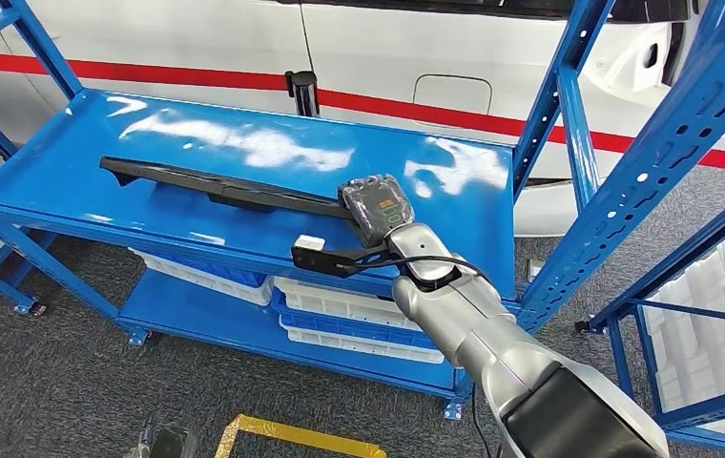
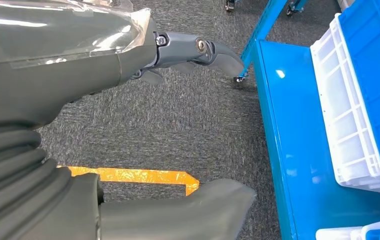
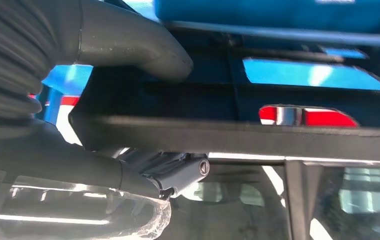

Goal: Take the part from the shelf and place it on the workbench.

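Long, slender black part [image 1: 216,189] lifted off blue shelf [image 1: 72,153], near end gripped by right hand [image 1: 375,208]; left hand [image 2: 198,52] empty, fingers apart.

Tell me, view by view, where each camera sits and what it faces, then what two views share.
Head view: high on the body, looking forward and down at the blue shelf; the right arm reaches in, right hand at the long black part.
Left wrist view: behind the left hand, facing grey carpet, yellow floor tape and white bins.
Right wrist view: behind the right hand, close on the part.
Shared: head and right wrist views both show the part.
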Motion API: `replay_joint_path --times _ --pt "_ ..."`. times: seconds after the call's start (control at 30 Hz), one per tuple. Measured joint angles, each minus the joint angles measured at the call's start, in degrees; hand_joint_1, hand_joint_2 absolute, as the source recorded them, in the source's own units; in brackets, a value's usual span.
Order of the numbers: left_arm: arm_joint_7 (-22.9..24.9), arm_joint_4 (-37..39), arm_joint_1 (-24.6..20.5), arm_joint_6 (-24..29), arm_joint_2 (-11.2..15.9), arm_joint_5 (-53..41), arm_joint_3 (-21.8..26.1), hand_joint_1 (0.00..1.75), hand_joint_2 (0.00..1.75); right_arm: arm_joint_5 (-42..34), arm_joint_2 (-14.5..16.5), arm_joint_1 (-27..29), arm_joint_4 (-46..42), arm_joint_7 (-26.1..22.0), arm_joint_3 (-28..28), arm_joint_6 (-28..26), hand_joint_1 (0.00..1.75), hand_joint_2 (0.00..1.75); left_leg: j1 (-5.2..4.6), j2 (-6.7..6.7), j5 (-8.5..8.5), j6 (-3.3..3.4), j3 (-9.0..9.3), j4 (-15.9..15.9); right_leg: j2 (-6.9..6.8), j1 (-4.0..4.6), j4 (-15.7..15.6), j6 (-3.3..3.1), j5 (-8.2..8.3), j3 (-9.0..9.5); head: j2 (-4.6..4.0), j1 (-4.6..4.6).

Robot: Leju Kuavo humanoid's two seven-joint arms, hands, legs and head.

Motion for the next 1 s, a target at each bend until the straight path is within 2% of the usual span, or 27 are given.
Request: replay_joint_path --times 0.17,0.33,0.7,1.0 --pt "0.02 0.03 0.18 -0.71 -0.05 -0.54 0.60 0.00 1.75 -3.94 -0.77 -0.31 -5.92 -3.03 -1.49 -0.19 1.66 1.75 0.01 0.00 0.02 0.00 -0.06 0.01 0.00 -0.05 0.00 -0.13 0.10 -0.05 0.00 0.00" --pt "0.01 0.19 0.19 -1.86 -0.07 -1.14 0.70 0.00 1.75 -6.10 -2.40 -1.40 -14.43 -3.94 -2.78 0.54 1.66 1.75 0.01 0.00 0.02 -0.01 -0.09 0.02 0.00 -0.05 0.00 -0.13 0.09 -0.09 0.00 -0.01" --pt "0.86 2.33 -0.09 -3.67 -0.11 0.01 1.03 0.00 1.75 -14.93 -8.14 -1.36 -32.75 -7.39 -3.18 1.39 1.66 1.75 0.01 0.02 0.00 0.00 -0.13 0.01 0.01 -0.05 -0.01 -0.14 0.09 -0.14 0.00 -0.01" --pt "5.32 3.80 -0.24 -4.34 -0.11 -0.32 0.90 0.00 1.75 -22.54 -11.93 -0.70 -38.25 -10.01 -2.10 4.56 1.66 1.75 0.01 0.01 0.00 0.00 -0.14 0.01 0.00 -0.05 -0.01 -0.14 0.09 -0.13 0.00 -0.01"
